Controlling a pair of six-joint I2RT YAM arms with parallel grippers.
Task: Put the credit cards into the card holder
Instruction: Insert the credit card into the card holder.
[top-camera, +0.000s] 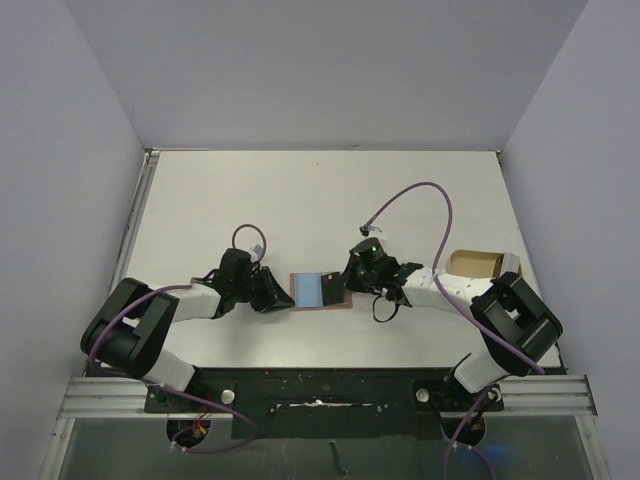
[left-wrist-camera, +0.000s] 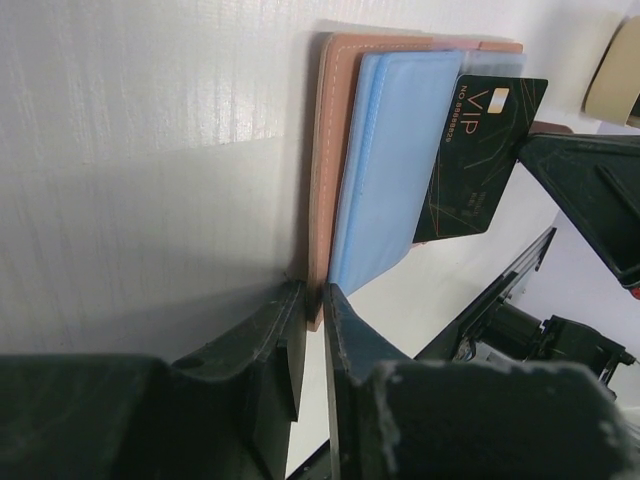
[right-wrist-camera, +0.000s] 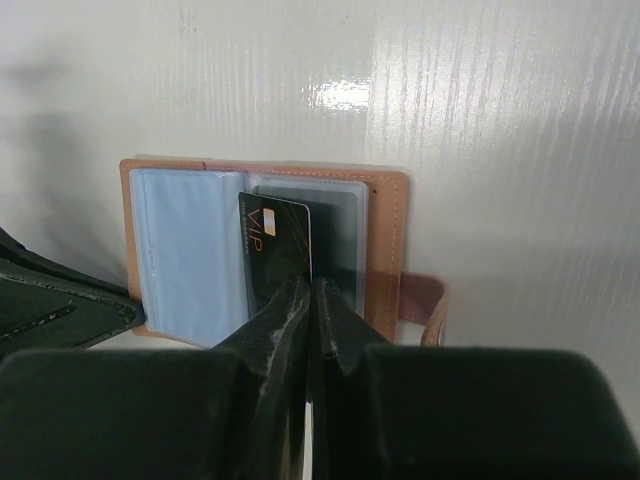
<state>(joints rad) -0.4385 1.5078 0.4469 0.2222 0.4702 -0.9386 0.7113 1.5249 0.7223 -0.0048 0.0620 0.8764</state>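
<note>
The card holder (top-camera: 297, 303) lies open on the table, reddish-brown leather (left-wrist-camera: 330, 150) with a pale blue sleeve (left-wrist-camera: 395, 150) on its left half and a clear pocket on the right. My left gripper (left-wrist-camera: 313, 300) is shut on the left cover's edge, which sits between both fingers. My right gripper (right-wrist-camera: 313, 285) is shut on a black credit card (right-wrist-camera: 275, 240) with "VIP" on it. The card stands tilted over the seam, with its far end at the right pocket (right-wrist-camera: 340, 215). From above, the black card (top-camera: 332, 288) lies between both grippers.
A tan tray (top-camera: 478, 264) stands at the right, behind the right arm, and shows as a pale edge (left-wrist-camera: 615, 80) in the left wrist view. The holder's snap tab (right-wrist-camera: 425, 305) sticks out to the right. Purple cables loop over the table.
</note>
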